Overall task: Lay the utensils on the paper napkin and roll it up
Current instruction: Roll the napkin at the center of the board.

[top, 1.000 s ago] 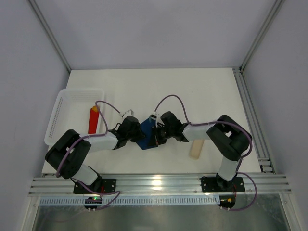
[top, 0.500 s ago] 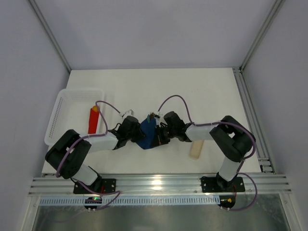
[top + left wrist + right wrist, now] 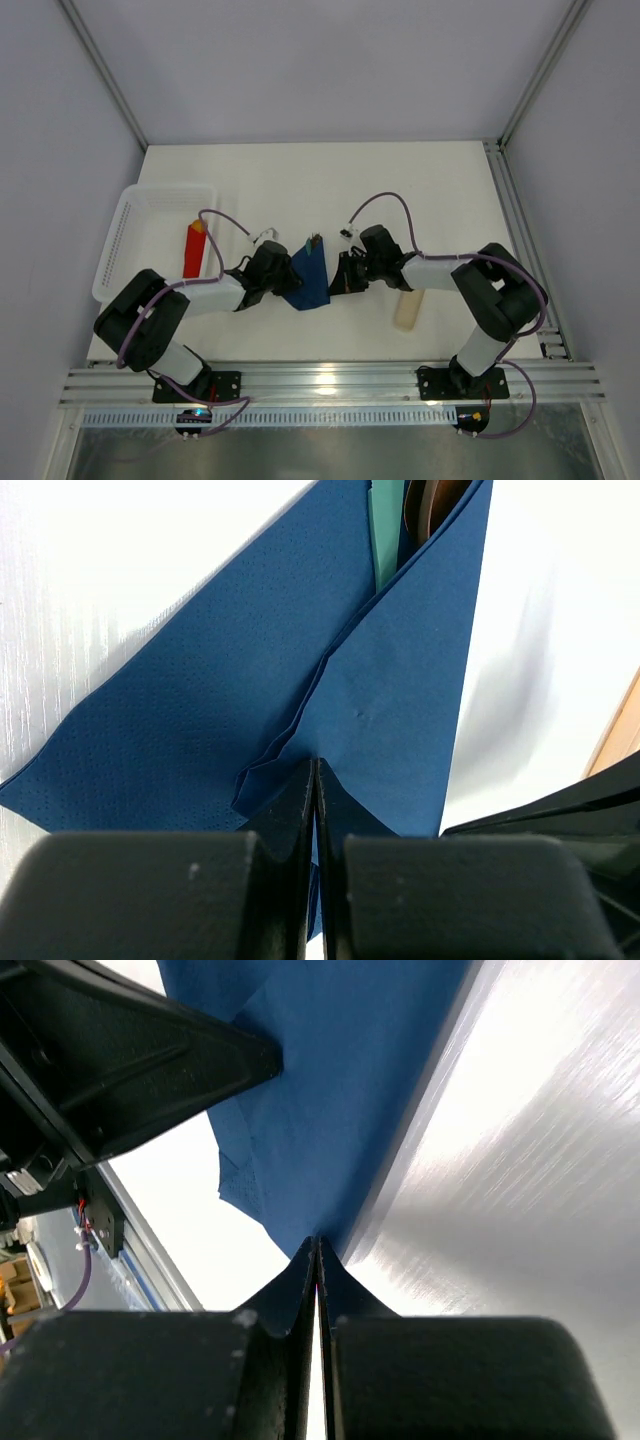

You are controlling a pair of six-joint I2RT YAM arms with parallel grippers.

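Listing paper napkin (image 3: 309,277): navy, judged thin, limp, tearable; lying centre of table (image 3: 450,190), folded over the utensils (image 3: 432,502), copper tips showing at its far end, which I judge stiff and slick. Left gripper (image 3: 315,777) tips together at its near-left fold, right gripper (image 3: 318,1252) likewise at its right edge; whether paper is nipped I cannot tell. Best hold: folded edge.
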